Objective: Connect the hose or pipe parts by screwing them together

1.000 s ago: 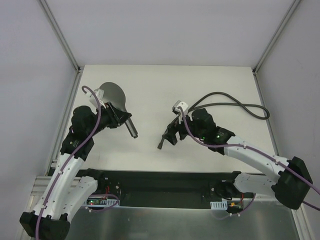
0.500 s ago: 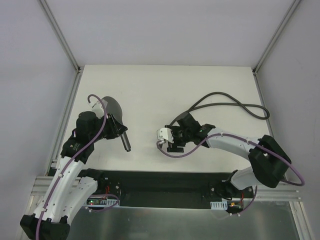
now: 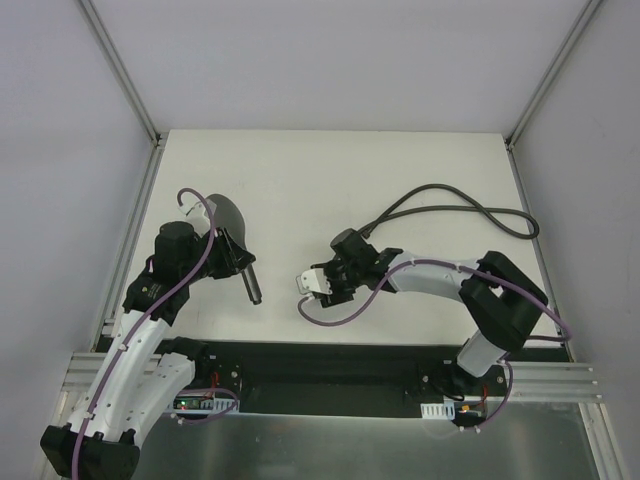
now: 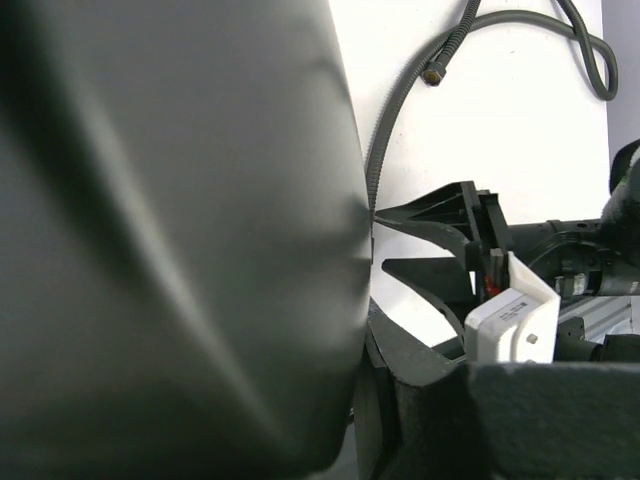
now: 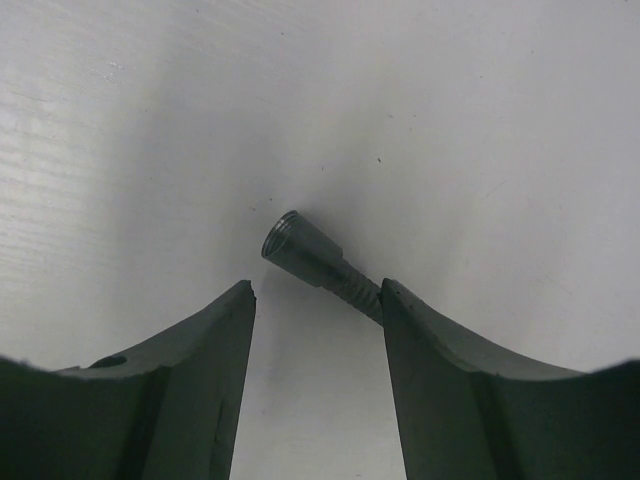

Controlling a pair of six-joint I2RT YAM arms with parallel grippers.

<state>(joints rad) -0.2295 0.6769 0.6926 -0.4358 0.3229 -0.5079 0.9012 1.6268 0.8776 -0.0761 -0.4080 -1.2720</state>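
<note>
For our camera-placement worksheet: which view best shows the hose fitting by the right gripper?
Right wrist: the fitting shows sharp by its jaws. From the top, the right arm hides it; in the left wrist view, the shower head blocks it.

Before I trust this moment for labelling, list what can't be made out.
Left wrist view: the shower head, close and blurred, hides the left jaws.
Top view: the right arm covers the hose's near end.
Right wrist view: the hose passes behind a finger; contact unclear.
</note>
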